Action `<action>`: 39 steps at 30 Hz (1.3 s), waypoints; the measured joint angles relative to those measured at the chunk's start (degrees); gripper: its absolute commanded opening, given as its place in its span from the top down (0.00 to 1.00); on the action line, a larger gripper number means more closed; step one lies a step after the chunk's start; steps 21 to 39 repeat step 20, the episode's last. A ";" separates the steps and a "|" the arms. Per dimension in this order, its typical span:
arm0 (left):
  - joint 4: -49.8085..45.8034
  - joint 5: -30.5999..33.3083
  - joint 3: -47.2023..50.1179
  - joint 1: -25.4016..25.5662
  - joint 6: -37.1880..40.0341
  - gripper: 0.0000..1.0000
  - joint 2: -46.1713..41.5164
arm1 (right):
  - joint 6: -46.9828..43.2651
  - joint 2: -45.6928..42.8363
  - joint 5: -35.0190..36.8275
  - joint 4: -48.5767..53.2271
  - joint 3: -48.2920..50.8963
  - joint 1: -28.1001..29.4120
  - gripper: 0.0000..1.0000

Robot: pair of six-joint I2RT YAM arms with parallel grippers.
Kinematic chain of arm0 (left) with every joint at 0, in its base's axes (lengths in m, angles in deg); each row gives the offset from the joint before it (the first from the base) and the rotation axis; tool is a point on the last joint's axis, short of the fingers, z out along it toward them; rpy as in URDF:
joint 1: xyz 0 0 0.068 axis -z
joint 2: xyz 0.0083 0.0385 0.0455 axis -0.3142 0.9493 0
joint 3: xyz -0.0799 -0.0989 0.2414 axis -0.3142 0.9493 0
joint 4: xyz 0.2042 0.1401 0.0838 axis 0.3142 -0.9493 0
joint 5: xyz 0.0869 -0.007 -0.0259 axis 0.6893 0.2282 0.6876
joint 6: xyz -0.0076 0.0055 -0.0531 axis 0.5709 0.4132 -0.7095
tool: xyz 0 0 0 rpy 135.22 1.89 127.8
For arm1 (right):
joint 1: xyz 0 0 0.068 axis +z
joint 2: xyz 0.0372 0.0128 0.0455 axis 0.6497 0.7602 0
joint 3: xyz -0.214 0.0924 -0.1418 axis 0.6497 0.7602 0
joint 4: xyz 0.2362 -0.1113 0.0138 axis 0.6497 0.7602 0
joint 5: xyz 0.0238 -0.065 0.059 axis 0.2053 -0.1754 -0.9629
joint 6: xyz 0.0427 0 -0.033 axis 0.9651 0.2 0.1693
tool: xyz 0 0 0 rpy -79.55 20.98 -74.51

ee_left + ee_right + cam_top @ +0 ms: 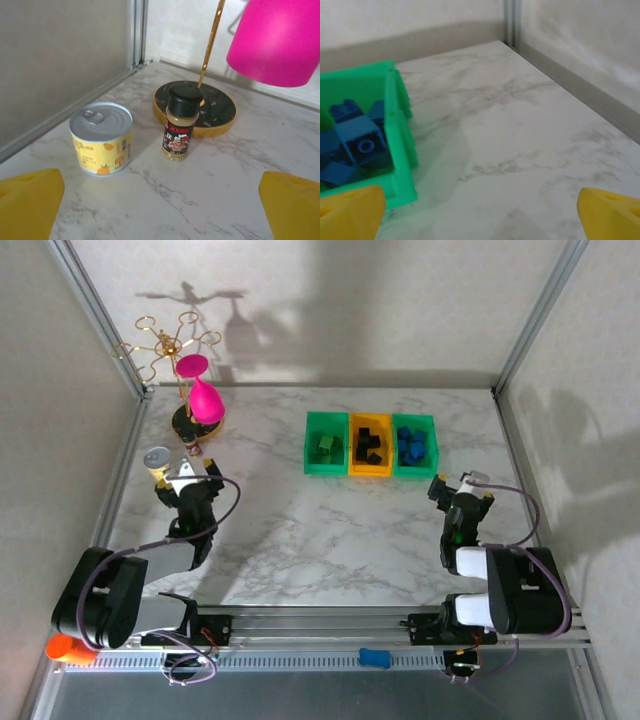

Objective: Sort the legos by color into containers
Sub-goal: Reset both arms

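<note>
While the right gripper (480, 220) hovered w/ jaws spread wide, holding nothing, just near-right of the right green bin (400, 150), blue legos (362, 145) lay inside it. Over left, green legos (325, 446) sat in the left green bin (310, 458), black legos (368, 448) in the orange bin (353, 460). And the left gripper (160, 215) was spread apart too, empty, facing a pineapple can (101, 137) & spice shaker (181, 122).

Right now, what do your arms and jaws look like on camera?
The left arm is mostly black with a grey forearm link. The right arm is black with white link covers. A thin dark cable loops from each wrist back along its arm. Both pairs of jaws are bright yellow and blocky. I can't make out any markings.
</note>
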 measured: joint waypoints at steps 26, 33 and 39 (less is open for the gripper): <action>17.25 -17.86 2.60 -7.13 2.99 0.01 13.20 | -4.90 11.08 -7.89 -14.95 -1.05 -0.24 0.01; 17.25 -17.86 2.60 -7.13 2.99 0.01 13.20 | -4.90 11.08 -7.89 -14.95 -1.05 -0.24 0.01; 17.25 -17.86 2.60 -7.13 2.99 0.01 13.20 | -4.90 11.08 -7.89 -14.95 -1.05 -0.24 0.01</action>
